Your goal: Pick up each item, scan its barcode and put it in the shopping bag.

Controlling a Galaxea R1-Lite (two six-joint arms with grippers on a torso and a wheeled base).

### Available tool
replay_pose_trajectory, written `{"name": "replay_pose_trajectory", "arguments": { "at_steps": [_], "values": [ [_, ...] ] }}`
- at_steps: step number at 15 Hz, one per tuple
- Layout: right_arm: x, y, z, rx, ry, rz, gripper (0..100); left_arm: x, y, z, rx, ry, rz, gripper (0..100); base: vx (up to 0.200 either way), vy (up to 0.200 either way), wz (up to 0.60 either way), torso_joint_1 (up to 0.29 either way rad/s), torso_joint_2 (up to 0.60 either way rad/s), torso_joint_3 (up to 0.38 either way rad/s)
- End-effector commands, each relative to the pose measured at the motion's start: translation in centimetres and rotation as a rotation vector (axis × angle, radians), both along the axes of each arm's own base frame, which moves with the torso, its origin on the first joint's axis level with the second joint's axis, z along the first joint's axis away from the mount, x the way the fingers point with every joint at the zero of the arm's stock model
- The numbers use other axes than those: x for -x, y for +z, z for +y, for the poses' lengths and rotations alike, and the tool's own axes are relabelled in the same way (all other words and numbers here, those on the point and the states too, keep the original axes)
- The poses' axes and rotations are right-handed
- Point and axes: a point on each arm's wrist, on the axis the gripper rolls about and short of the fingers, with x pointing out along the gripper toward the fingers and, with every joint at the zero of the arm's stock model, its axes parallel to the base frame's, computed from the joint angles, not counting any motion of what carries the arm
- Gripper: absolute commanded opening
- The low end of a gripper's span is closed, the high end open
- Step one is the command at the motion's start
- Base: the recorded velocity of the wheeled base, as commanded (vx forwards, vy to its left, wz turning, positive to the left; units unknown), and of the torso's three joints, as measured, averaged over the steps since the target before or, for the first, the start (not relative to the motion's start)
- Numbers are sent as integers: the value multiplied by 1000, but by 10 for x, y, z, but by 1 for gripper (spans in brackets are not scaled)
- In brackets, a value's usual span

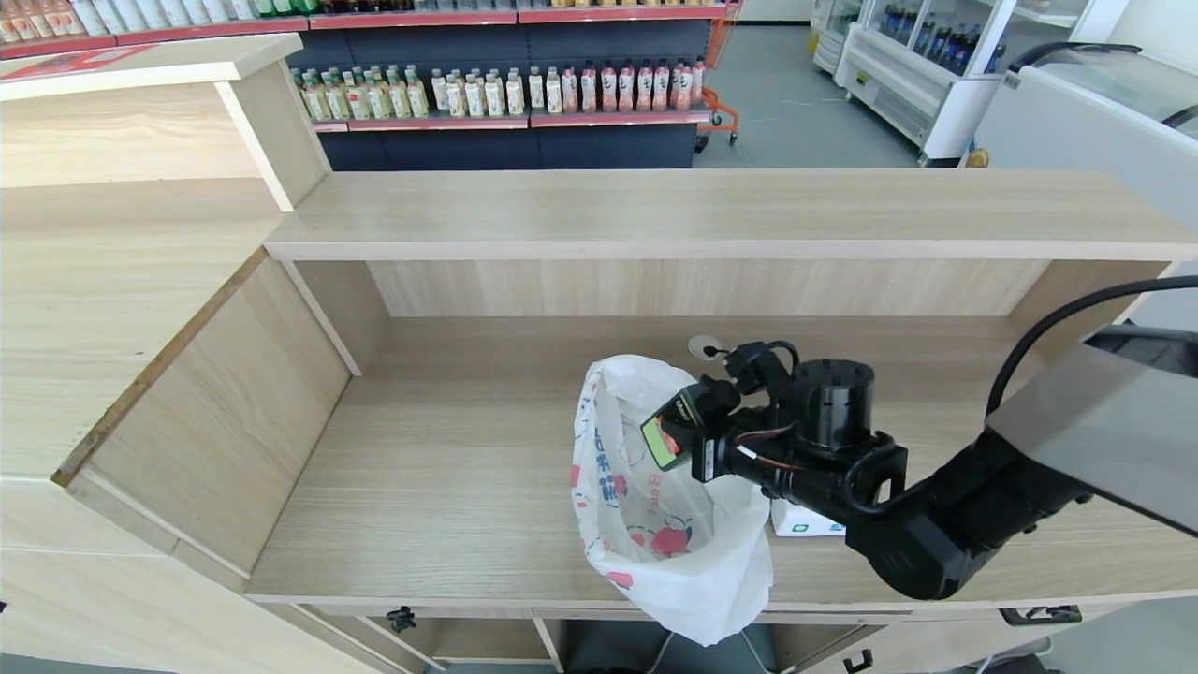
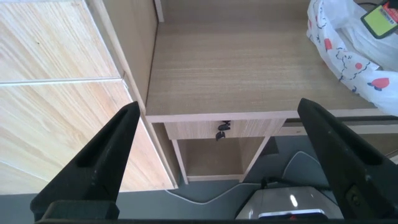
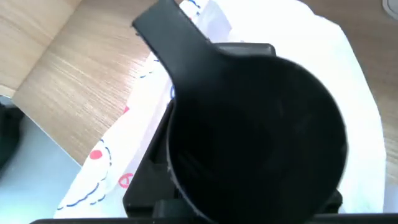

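Observation:
A white shopping bag (image 1: 655, 534) with red and blue prints stands open at the counter's front edge, its bottom hanging over the edge. My right gripper (image 1: 676, 432) hovers over the bag's mouth, shut on a black item with a green face (image 1: 660, 442). Seen from the right wrist, that black rounded item (image 3: 255, 130) sits close between the fingers, with the bag (image 3: 292, 25) beneath. A small white box (image 1: 803, 524) lies on the counter just right of the bag, under the right arm. My left gripper (image 2: 217, 155) hangs open above and in front of the counter's left part, holding nothing; the bag (image 2: 348, 56) is far off.
The wooden counter (image 1: 449, 468) is a recess with a raised ledge (image 1: 711, 211) behind and a side wall (image 1: 215, 421) on the left. A cable grommet (image 1: 704, 347) sits at the back behind the bag. Drawers with black handles (image 2: 221, 132) run under the front edge.

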Motion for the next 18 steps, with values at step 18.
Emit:
{"name": "replay_pose_trajectory", "arguments": {
  "at_steps": [18],
  "values": [
    [24,-75,1,353,129,41,0,0,0,0,0,0,0,100,0,0,0,0,0,0]
  ]
}}
